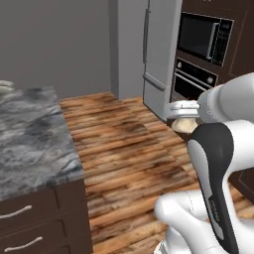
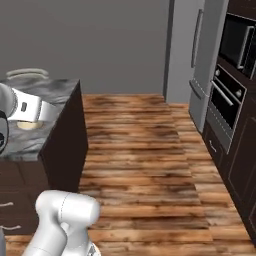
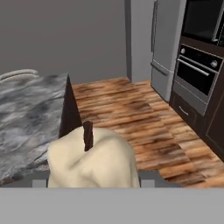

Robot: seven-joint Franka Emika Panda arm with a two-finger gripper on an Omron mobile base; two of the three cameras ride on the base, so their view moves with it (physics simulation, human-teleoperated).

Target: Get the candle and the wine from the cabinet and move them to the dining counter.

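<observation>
My gripper is shut on the candle, a squat cream lump with a dark wick that sits close between the fingers. From the left base the candle hangs under the white hand, in the air over the wooden floor. In the right base view the candle and the gripper overlap the near part of the dining counter. That grey marbled top lies on the left, on a dark wood base, and reaches past the candle's left side. The wine and the cabinet are out of view.
A steel fridge stands at the back right, with a built-in oven and microwave in dark wood beside it. A wide wooden floor separates them from the counter. A grey stool back shows behind the counter.
</observation>
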